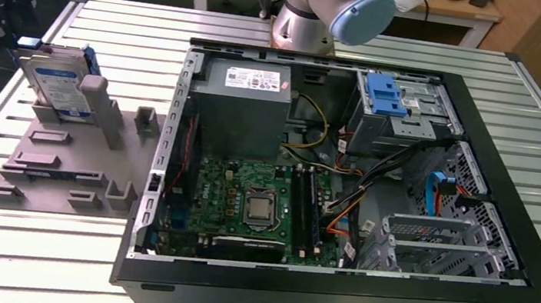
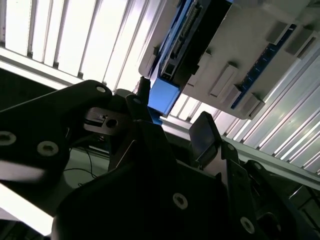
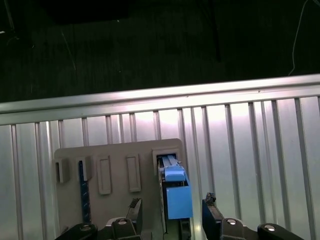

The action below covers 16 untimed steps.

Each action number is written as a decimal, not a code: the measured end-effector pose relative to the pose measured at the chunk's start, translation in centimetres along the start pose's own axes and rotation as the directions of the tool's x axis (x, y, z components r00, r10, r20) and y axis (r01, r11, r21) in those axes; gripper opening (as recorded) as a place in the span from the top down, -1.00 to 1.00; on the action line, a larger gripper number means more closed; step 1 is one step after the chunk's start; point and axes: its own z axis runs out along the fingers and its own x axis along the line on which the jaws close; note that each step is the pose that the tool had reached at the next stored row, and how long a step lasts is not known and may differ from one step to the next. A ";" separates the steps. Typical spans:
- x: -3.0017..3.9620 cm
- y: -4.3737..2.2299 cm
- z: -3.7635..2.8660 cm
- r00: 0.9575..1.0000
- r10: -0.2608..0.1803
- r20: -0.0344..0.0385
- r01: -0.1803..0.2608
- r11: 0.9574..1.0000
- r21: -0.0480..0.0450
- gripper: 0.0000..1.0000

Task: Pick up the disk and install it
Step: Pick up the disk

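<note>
disk (image 1: 59,87) stands on edge in a slot at one end of the grey holder (image 1: 63,153), label face showing, blue carrier (image 3: 178,200) framing it. the holder rests on the slatted table (image 1: 32,246). the open case (image 1: 350,177) is to the exterior view's right of the holder. disk not yet lifted, nothing installed.

my claw (image 3: 172,206): jaws wide, holding nothing. both wrist views show the fingers (image 3: 212,220) spread, with the carrier's blue end lined up with the gap.

key relation: the disk is straight ahead of the claw, on the holder side of it. in the first wrist view i see it edge-on, its thin edge running away from me along the slot. the gap therefore spans the disk's thin dimension, one finger to each flat face.

contact: cannot tell whether either finger touches the carrier. judged as no clamp yet, since the jaws stand wider than the blue end.
</note>
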 end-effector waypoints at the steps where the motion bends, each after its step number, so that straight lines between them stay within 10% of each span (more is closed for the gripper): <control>1: -0.03 0.00 0.17 1.000 0.000 0.000 0.000 1.000 0.000 -0.18; 16: -0.32 0.06 2.29 1.000 0.000 0.001 0.000 1.000 0.000 -0.18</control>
